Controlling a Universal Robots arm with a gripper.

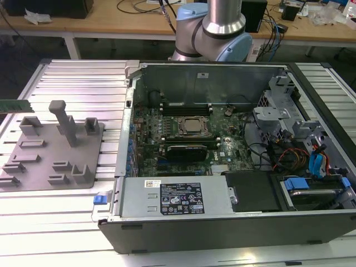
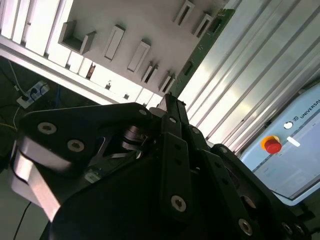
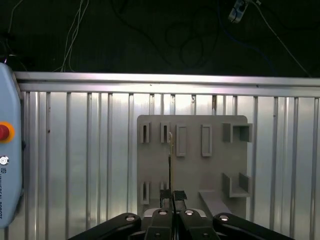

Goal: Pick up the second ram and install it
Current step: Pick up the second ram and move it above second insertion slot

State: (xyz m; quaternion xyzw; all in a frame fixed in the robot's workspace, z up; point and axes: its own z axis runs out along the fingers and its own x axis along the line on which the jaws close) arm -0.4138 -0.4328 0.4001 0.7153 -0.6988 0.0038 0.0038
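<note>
Within tool (image 3: 171,195) — thin green ram (image 1: 15,104)

1. Arm (image 1: 222,19): polished silver tube with rounded light-blue joint caps
2. Gripper (image 3: 172,196): matte black linkage bars tapering to narrow fingers
3. Round silver screw heads (image 2: 178,202) dot the black links

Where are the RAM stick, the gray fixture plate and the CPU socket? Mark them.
RAM stick (image 1: 16,104), exterior view, green board's middle.
Gray fixture plate (image 1: 49,151), exterior view, bare flat surface.
CPU socket (image 1: 194,126), exterior view, metal lid.
</note>
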